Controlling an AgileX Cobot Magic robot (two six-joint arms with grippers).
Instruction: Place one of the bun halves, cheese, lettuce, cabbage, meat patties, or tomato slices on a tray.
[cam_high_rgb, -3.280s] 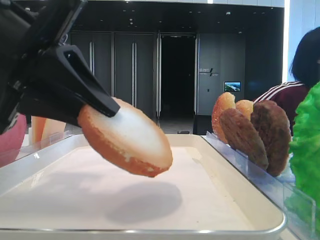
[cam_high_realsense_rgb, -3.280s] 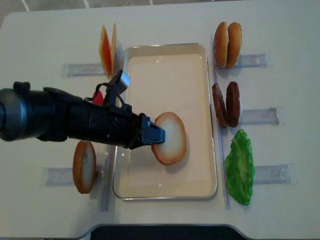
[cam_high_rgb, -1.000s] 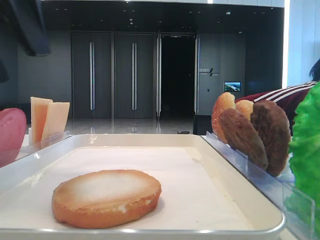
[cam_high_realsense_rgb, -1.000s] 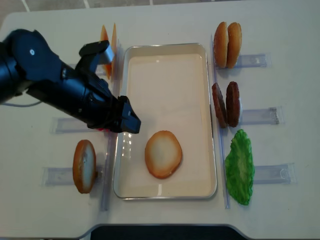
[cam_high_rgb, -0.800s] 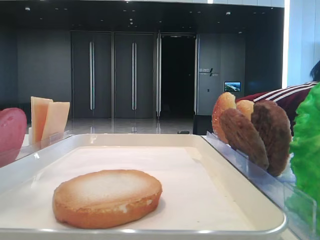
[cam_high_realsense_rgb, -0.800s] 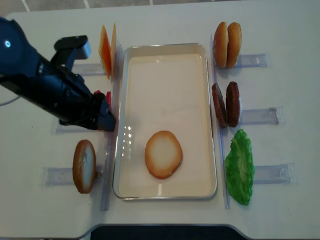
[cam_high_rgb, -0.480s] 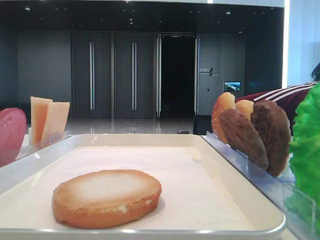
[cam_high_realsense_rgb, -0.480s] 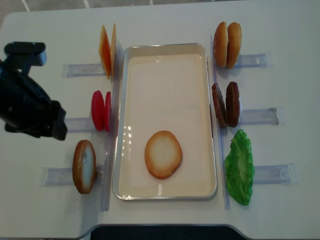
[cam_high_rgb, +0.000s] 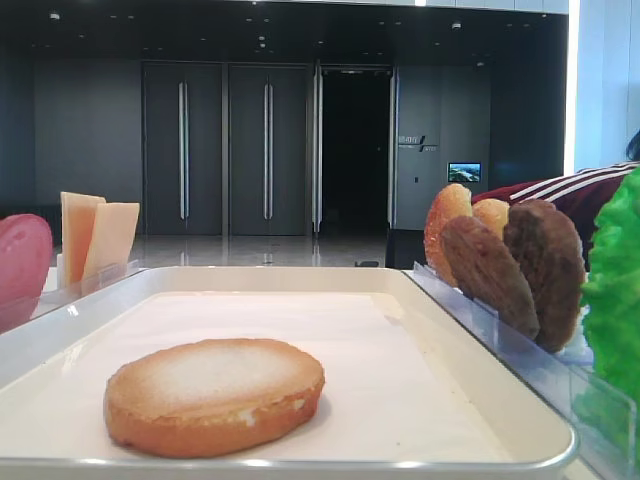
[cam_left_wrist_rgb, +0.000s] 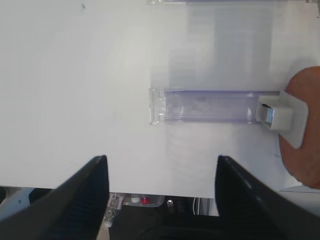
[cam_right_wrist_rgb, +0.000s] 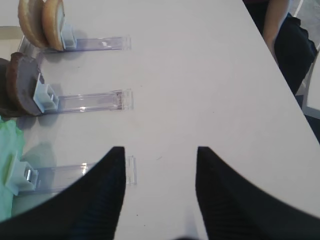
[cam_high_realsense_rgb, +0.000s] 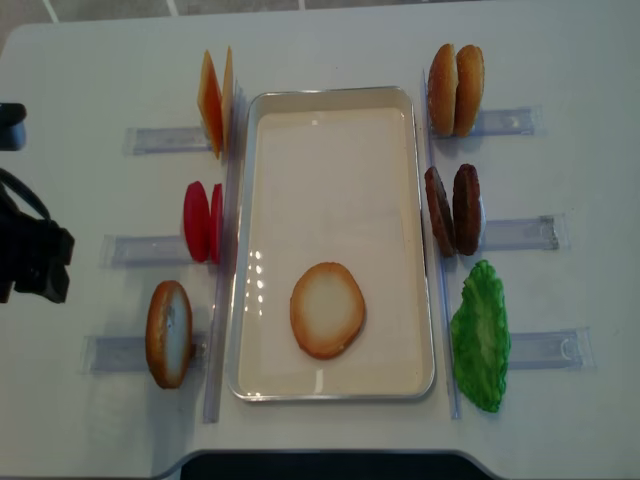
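One bun half (cam_high_realsense_rgb: 327, 309) lies flat on the paper liner of the tray (cam_high_realsense_rgb: 338, 392), cut face up, toward the near end and clear of the rim on all sides; the low front view confirms it sits level (cam_high_rgb: 214, 395). On that evidence the placement itself looks complete, and the step in hand is judged to be clearing the arm. The left gripper (cam_left_wrist_rgb: 160, 192) hangs over bare table at the left edge of the overhead view, well apart from the tray, jaws spread wide and holding nothing; beneath it lies a clear holder (cam_left_wrist_rgb: 207, 105) with another bun half (cam_left_wrist_rgb: 304, 127) at its end. The right gripper (cam_right_wrist_rgb: 159, 170) stands over bare table beside the right-hand holders, jaws apart and empty. To finish well, the left arm should travel outward at height, away from the upright bun half (cam_high_realsense_rgb: 168, 333) and the tomato slices (cam_high_realsense_rgb: 201, 221), which stand on edge and would likely tip at a light knock. Cheese (cam_high_realsense_rgb: 215, 100), meat patties (cam_high_realsense_rgb: 452, 209) and lettuce (cam_high_realsense_rgb: 479, 336) remain in their holders, undisturbed.
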